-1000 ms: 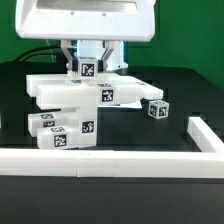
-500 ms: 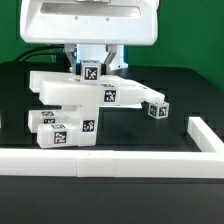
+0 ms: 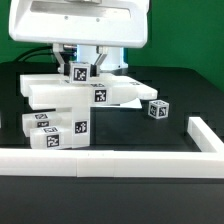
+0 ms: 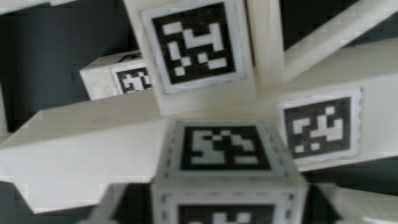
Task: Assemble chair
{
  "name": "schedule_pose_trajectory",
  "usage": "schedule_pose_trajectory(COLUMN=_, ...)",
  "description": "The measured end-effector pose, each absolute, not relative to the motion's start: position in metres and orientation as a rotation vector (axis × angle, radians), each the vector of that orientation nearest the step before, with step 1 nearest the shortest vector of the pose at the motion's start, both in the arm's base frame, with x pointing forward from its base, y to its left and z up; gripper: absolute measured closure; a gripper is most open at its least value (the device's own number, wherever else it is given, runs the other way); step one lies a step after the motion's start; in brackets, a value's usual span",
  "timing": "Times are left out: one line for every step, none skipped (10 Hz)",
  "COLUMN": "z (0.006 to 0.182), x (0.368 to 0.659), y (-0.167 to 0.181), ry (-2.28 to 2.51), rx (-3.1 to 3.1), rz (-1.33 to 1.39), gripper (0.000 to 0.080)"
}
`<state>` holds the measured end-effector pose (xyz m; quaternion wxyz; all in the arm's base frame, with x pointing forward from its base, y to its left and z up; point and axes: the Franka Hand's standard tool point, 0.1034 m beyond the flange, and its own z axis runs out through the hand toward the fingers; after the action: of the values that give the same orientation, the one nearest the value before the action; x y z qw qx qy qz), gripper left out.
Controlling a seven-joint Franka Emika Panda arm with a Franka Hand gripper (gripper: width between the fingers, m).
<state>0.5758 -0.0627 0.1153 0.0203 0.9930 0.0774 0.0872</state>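
Black tabletop (image 3: 190, 85) filling the exterior view, closed off at six o'clock by the long white border rail (image 3: 110, 160). Hanging in from twelve o'clock, the arm's glossy white housing (image 3: 80, 25). Beneath it, between centre and nine o'clock, the chair (image 3: 98, 96) in progress: flat slab (image 3: 50, 88) resting across a stack of tagged blocks (image 3: 55, 130). Still sloping slightly down toward three o'clock, as half a second ago; whole stack also nudged toward nine o'clock, along with the arm. No telling from here whether the joint is fully home. On top of the slab, a small upright tagged piece (image 3: 80, 73), that piece (image 4: 196, 45) looming large in the wrist view. Hand (image 3: 84, 62) right at it, fingers visible on either side: still clamped on. Smallest, a loose tagged cube (image 3: 158, 110) at three o'clock of the chair, well apart, unmoved, apparently awaiting its turn.
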Motion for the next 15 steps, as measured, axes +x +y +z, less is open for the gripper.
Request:
schedule_pose_trajectory(z=0.115, x=0.576, y=-0.063, ry=0.24, rx=3.08, rz=0.27, gripper=0.0328)
schedule_pose_trajectory(z=0.115, x=0.576, y=-0.063, ry=0.239, rx=3.08, rz=0.27, gripper=0.0328)
schedule_pose_trajectory(z=0.115, x=0.576, y=-0.063, ry=0.239, rx=3.08, rz=0.27, gripper=0.0192)
schedule_pose_trajectory(z=0.115, x=0.576, y=-0.063, ry=0.239, rx=3.08, rz=0.27, gripper=0.0163)
schedule_pose_trajectory(z=0.116, x=0.575, y=-0.064, ry=0.25, rx=3.08, rz=0.268, gripper=0.0163)
schedule_pose_trajectory(z=0.118, x=0.575, y=-0.066, ry=0.258, rx=3.08, rz=0.268, gripper=0.0152)
schedule_pose_trajectory(z=0.119, x=0.572, y=-0.067, ry=0.258, rx=3.095, rz=0.24, gripper=0.0152)
schedule_pose_trajectory(z=0.122, x=0.57, y=-0.064, ry=0.258, rx=3.12, rz=0.196, gripper=0.015)
schedule_pose_trajectory(z=0.124, x=0.567, y=-0.062, ry=0.239, rx=3.149, rz=0.153, gripper=0.015)
schedule_pose_trajectory(z=0.126, x=0.562, y=-0.062, ry=0.216, rx=3.179, rz=0.106, gripper=0.015)
schedule_pose_trajectory(z=0.125, x=0.563, y=-0.063, ry=0.219, rx=3.174, rz=0.11, gripper=0.015)
schedule_pose_trajectory(z=0.125, x=0.563, y=-0.063, ry=0.219, rx=3.174, rz=0.108, gripper=0.015)
schedule_pose_trajectory(z=0.125, x=0.563, y=-0.063, ry=0.219, rx=3.174, rz=0.108, gripper=0.015)
schedule_pose_trajectory(z=0.122, x=0.565, y=-0.068, ry=0.255, rx=3.15, rz=0.137, gripper=0.015)
schedule_pose_trajectory(z=0.121, x=0.567, y=-0.072, ry=0.316, rx=3.118, rz=0.152, gripper=0.015)
